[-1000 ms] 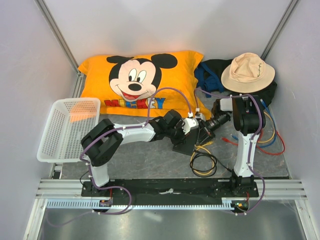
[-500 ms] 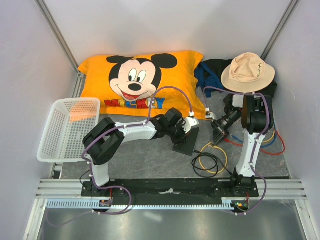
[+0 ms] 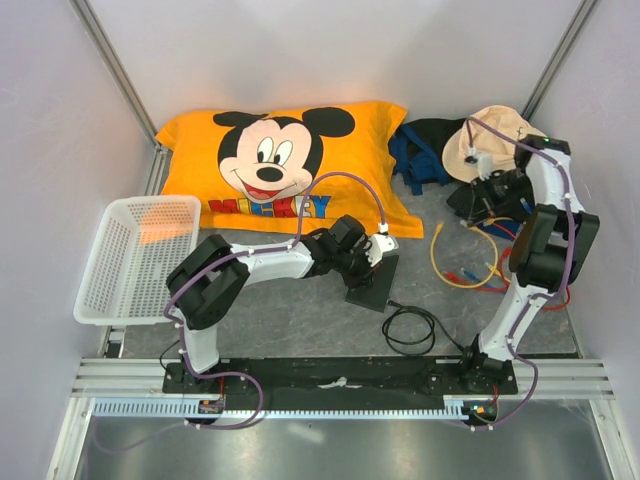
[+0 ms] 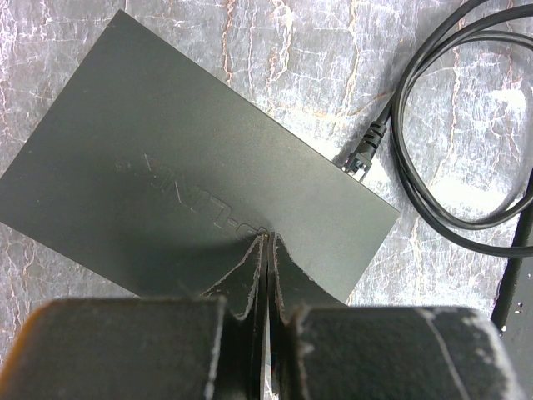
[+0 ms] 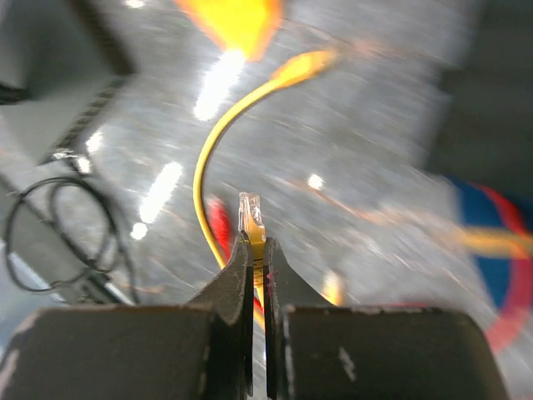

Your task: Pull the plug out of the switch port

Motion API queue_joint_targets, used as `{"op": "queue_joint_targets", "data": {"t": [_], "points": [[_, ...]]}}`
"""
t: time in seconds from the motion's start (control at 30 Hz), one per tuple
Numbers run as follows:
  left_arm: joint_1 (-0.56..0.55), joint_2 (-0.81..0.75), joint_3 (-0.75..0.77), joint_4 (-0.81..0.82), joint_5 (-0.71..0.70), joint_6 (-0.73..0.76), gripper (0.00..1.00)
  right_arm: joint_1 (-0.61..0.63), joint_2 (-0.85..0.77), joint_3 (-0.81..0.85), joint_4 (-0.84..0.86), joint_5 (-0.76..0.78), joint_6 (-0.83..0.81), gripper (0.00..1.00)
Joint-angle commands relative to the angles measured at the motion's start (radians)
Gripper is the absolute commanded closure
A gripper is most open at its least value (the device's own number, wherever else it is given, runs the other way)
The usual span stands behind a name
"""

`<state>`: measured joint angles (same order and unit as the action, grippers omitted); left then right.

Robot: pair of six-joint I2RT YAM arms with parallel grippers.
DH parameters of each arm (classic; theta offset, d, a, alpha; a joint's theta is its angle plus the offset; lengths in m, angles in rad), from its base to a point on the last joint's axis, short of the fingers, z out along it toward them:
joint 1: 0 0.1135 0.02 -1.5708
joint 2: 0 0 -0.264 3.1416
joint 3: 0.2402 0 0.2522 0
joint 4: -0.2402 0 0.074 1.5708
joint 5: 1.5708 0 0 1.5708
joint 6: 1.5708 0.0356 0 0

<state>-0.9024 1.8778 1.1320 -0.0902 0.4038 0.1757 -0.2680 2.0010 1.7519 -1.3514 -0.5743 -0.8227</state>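
The switch (image 3: 375, 282) is a flat matte-black box on the table; in the left wrist view (image 4: 191, 183) it fills the middle. My left gripper (image 3: 378, 256) is shut, its tips pressed down on the switch top (image 4: 266, 242). A black cable plug (image 4: 364, 155) sits at the switch's edge, its loop (image 3: 412, 328) lying to the right. My right gripper (image 3: 478, 190) is far right by the hat, shut on a clear plug (image 5: 251, 218) of the yellow cable (image 3: 445, 255), held in the air away from the switch.
An orange Mickey pillow (image 3: 285, 165) lies at the back. A white basket (image 3: 135, 255) stands at the left. A beige hat (image 3: 500, 135) rests on dark cloth (image 3: 425, 150) at the back right. Red and blue cables (image 3: 520, 285) lie on the right.
My right gripper has swung from beside the switch to the far back right, carrying the yellow cable's plug away. The left gripper has stayed pressed on the switch.
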Motion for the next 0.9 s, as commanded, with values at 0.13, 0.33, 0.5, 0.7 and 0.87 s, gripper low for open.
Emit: {"op": "queue_joint_targets", "data": {"t": [0.13, 0.33, 0.5, 0.7, 0.87], "points": [[0.002, 0.106, -0.072, -0.12, -0.134, 0.077, 0.98, -0.151, 0.064, 0.142, -0.1, 0.122, 0.007, 0.98], [-0.004, 0.101, -0.081, -0.12, -0.137, 0.082, 0.98, -0.152, 0.071, 0.112, 0.024, 0.143, 0.115, 0.52], [-0.006, 0.096, -0.086, -0.118, -0.14, 0.084, 0.98, -0.154, -0.016, 0.046, 0.075, 0.009, 0.114, 0.02], [-0.009, 0.096, -0.083, -0.118, -0.141, 0.09, 0.98, -0.059, -0.12, -0.202, -0.001, -0.36, -0.018, 0.02], [-0.012, 0.09, -0.092, -0.118, -0.149, 0.091, 0.98, 0.088, 0.011, -0.399, -0.087, -0.456, -0.147, 0.08]]}}
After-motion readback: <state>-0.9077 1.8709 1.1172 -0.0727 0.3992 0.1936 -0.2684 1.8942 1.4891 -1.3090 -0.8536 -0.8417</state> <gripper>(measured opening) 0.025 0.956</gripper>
